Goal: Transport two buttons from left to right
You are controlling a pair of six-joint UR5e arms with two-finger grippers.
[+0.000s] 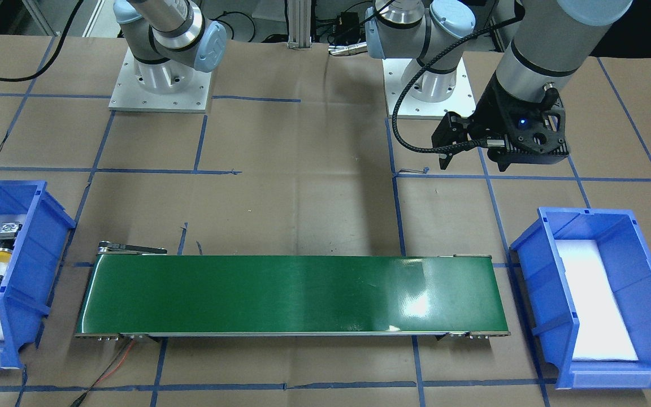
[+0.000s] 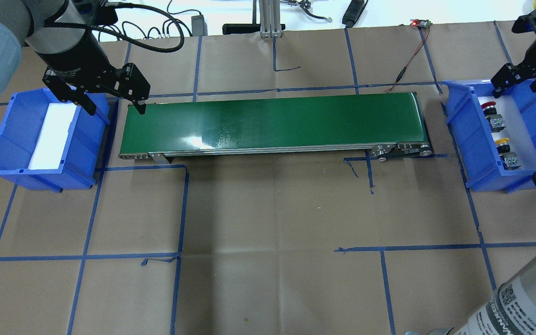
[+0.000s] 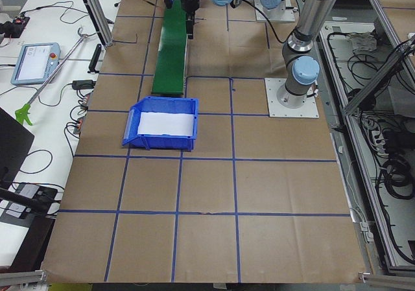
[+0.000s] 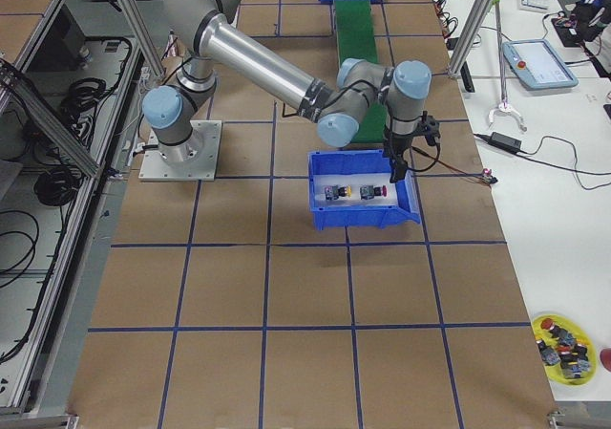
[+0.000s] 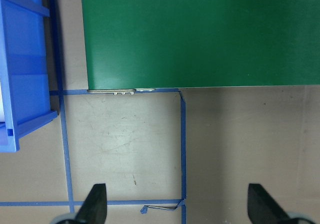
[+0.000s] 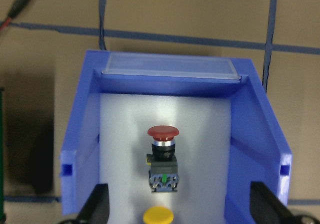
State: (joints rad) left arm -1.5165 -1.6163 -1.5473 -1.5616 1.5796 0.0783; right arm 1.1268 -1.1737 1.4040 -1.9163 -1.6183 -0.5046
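The red-capped button [image 2: 490, 110] and the yellow-capped button [image 2: 504, 149] lie on a white liner in the blue bin [image 2: 458, 135] at the table's right end. The right wrist view shows the red button [image 6: 162, 156] lying on its side, with the yellow button's cap [image 6: 158, 216] just below it. My right gripper [image 2: 519, 88] hangs open and empty above the buttons in this bin. My left gripper [image 2: 117, 110] is open and empty above the bare table beside the conveyor's left part.
A green conveyor belt [image 2: 272, 121] runs between the two bins. A red wire [image 2: 407, 60] lies beyond its right end. The left bin holds only a white liner [image 2: 51, 135]. Blue tape lines cross the brown paper table.
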